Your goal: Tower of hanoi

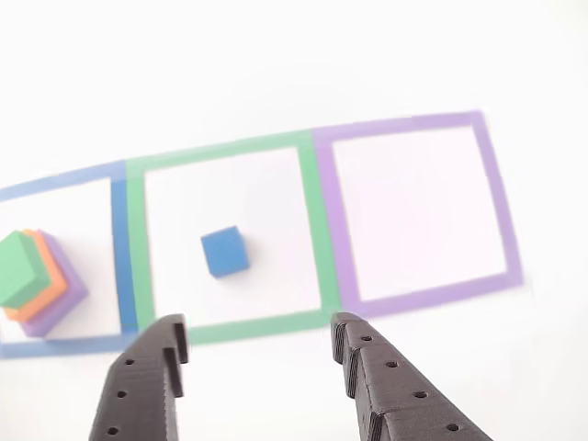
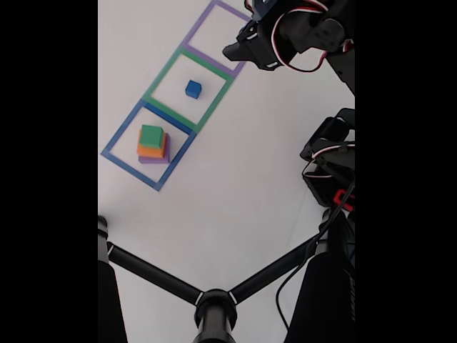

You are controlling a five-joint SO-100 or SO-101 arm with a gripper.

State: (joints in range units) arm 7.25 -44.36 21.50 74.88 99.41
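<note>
- Other view: two dark ribbed plastic fingers [image 1: 152, 377] spread wide apart, nothing between them, rising from the bottom edge above the white bench [image 1: 276, 73].
- Beyond the fingertips, three flat taped square outlines in a row: blue outline [image 1: 119, 248] at left, green outline [image 1: 308, 230] in the middle, purple outline [image 1: 496, 193] at right.
- Small matte blue cube [image 1: 225, 251] alone inside the green outline, left of its centre, touching no tape.
- Inside the blue outline, a stack: matte green square block [image 1: 20, 266] on top, matte orange square block [image 1: 48, 292] under it, largest matte purple square block [image 1: 66, 299] at the base.
- Fixed view: gripper [image 2: 235, 50] at upper right, hovering near the corner shared by the green and purple outlines; spread of its fingers cannot be told from here.
- Blue cube [image 2: 193, 88] within the middle outline; green block [image 2: 151, 135], orange block [image 2: 151, 151] and purple block [image 2: 154, 158] stacked in the near outline.
- Black tripod-like rods [image 2: 214, 304] across the bottom.
</note>
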